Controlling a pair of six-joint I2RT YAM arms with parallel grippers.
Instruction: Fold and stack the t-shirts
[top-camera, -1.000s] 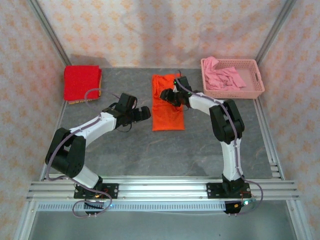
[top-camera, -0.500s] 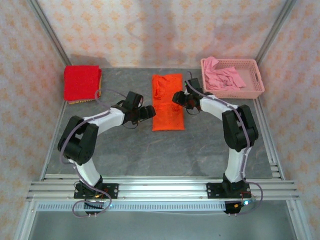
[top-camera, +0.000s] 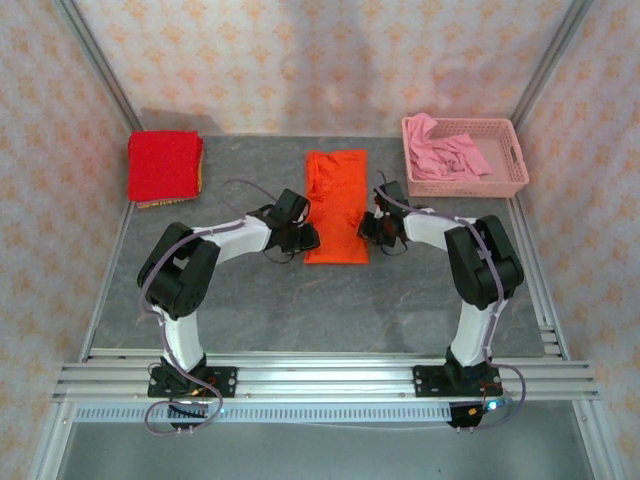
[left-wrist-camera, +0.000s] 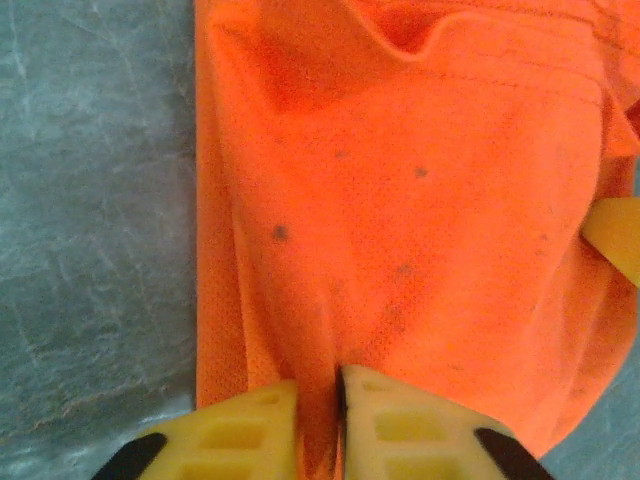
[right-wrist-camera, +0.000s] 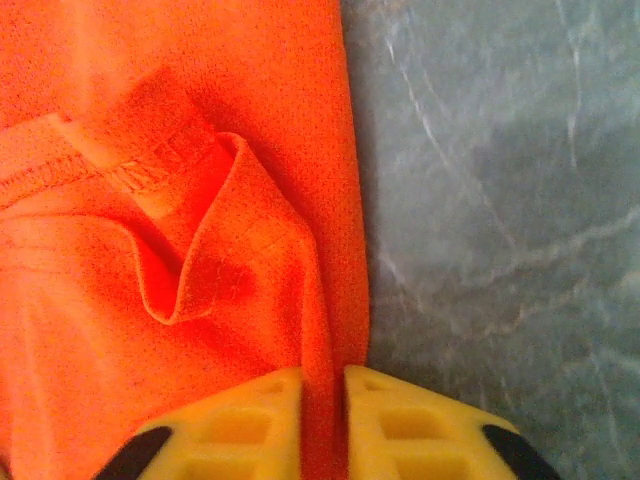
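Note:
An orange t-shirt (top-camera: 337, 203) lies folded into a long strip in the middle of the table. My left gripper (top-camera: 308, 238) sits at its near left corner, shut on a pinch of orange cloth (left-wrist-camera: 318, 400) between yellow fingers (left-wrist-camera: 250, 435). At the near right edge my right gripper (top-camera: 367, 227) is shut on a fold of the same shirt (right-wrist-camera: 322, 400). A red t-shirt (top-camera: 164, 165) rests folded at the back left, apart from both grippers.
A pink lattice basket (top-camera: 512, 178) at the back right holds crumpled pink cloth (top-camera: 452, 153). Something yellowish (top-camera: 160, 203) peeks out under the red shirt. Metal frame rails (top-camera: 320, 375) run along the near edge, and patterned walls enclose the grey table (top-camera: 300, 300).
Both grippers moved toward me along the orange shirt to its near corners and shut on the cloth. The left came in from the left, the right came down from the collar end.

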